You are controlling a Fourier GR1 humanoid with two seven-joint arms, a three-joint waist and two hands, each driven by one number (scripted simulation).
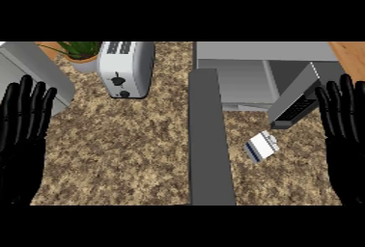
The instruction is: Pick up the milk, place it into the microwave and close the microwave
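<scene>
A small white and blue milk carton (261, 146) lies on the speckled counter, right of the grey divider and just below the microwave's open door (298, 99). The grey microwave (242, 77) stands at the back right with its cavity open. My right hand (347, 140) rests open at the right edge, fingers up, about a hand's width right of the carton. At the left edge my left hand (21, 135) rests open, fingers up, far from the milk. Neither hand holds anything.
A silver toaster (126, 67) stands at the back centre-left, with a potted plant (80, 53) beside it. A grey appliance corner (32, 72) sits at the far left. A grey vertical bar (208, 140) splits the counter down the middle.
</scene>
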